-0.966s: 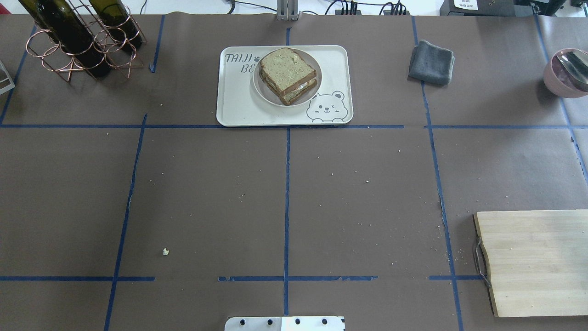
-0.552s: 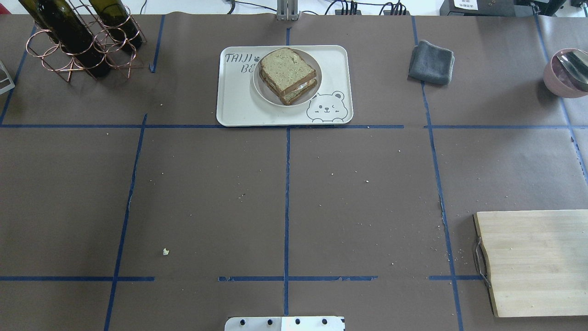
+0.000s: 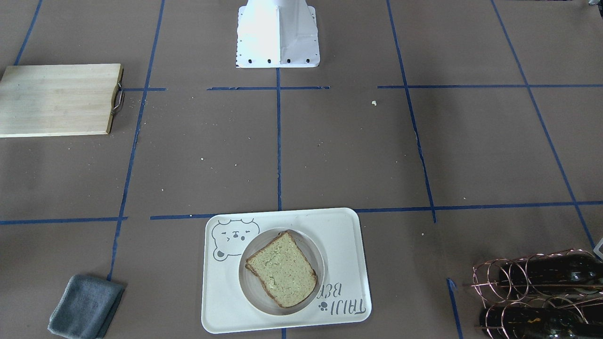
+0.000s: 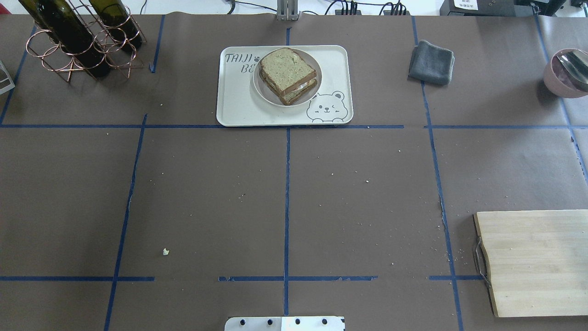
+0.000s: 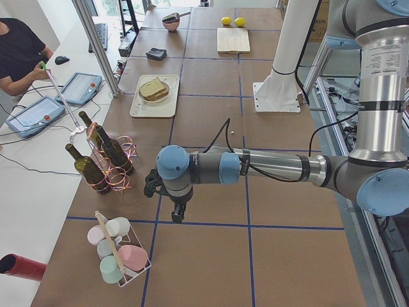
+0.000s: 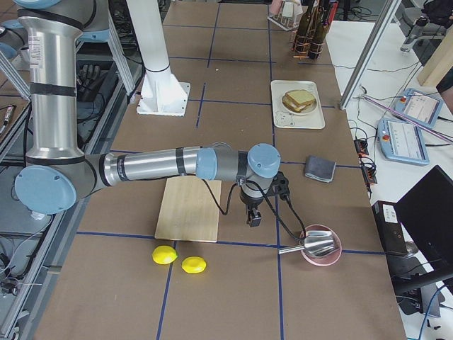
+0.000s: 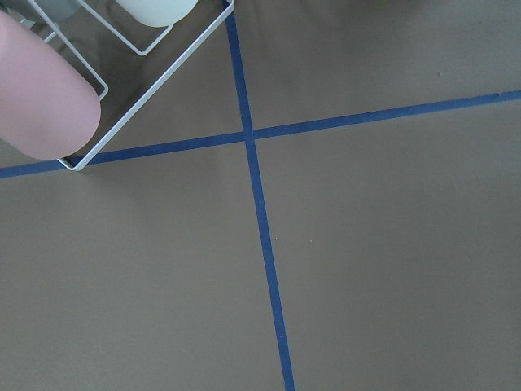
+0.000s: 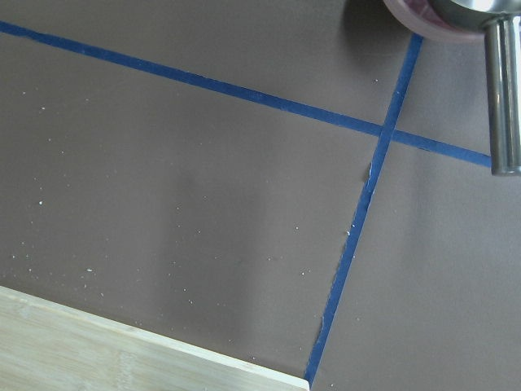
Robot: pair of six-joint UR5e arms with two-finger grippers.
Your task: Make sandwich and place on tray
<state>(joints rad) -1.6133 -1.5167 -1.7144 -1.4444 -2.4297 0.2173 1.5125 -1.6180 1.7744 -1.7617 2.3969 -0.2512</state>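
The sandwich, two greenish-tan bread slices with a bit of white showing between them, sits on a small round white plate on the cream bear tray at the table's far middle. It also shows in the front-facing view. Neither gripper shows in the overhead or front-facing views. My left gripper hangs over the table's left end, next to a cup rack. My right gripper hangs over the right end, between the cutting board and a pink bowl. I cannot tell whether either is open or shut.
A wooden cutting board lies at the near right. A grey cloth and a pink bowl with a ladle are at the far right. A wine bottle rack stands far left. A cup rack and two lemons lie at the ends.
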